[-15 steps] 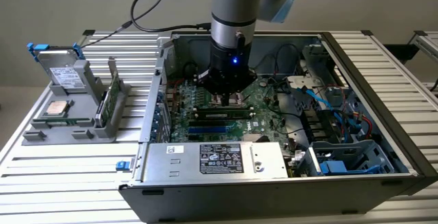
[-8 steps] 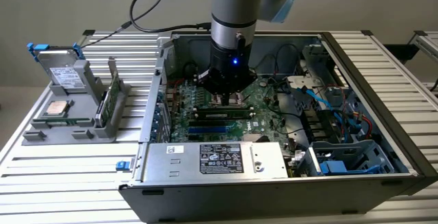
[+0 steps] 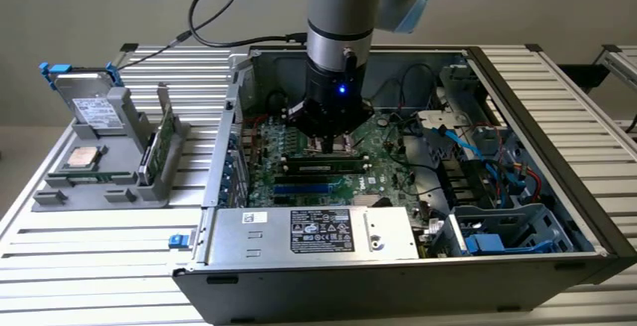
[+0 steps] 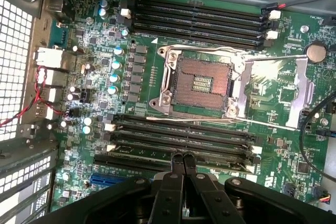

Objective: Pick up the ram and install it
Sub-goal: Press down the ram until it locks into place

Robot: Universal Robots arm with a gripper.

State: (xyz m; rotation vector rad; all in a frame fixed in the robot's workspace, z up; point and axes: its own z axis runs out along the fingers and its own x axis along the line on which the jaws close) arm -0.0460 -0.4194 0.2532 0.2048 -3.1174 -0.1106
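1. The pincer (image 4: 182, 157) is shut tight, its two black fingers pressed together, and it holds nothing.
2. In the wrist view the finger tips touch or sit just over a ram (image 4: 157, 155) stick that already lies in a slot. I cannot tell if they press on it.
3. That ram is a long thin green strip with a pale label. Its long side runs along the slot, the same way as the other black memory slots (image 4: 184, 135) next to it.
4. In the exterior view the pincer (image 3: 329, 145) hangs straight down from the arm (image 3: 344, 20), right above the ram (image 3: 321, 166) on the motherboard (image 3: 393, 147). The ram lies flat across the board, with one end toward the exterior view's left and one toward its right. It sits below the tips, so the pincer is near the middle of its long side.
5. Beside the slots is the open processor socket (image 4: 202, 82), with its metal frame flipped up.
6. All this is inside an open computer case (image 3: 557, 214), which sits near the middle of the table (image 3: 100, 229). A silver power supply (image 3: 318, 233) is at the near side of the case.
7. Toward the table's edge at the exterior view's left stands a grey holder (image 3: 110, 169). It holds a square silver processor chip (image 3: 82, 158) and another green stick (image 3: 154, 143) standing on its edge, well apart from the pincer.
8. The ram looks set in its slot. I cannot tell if it is clicked in.
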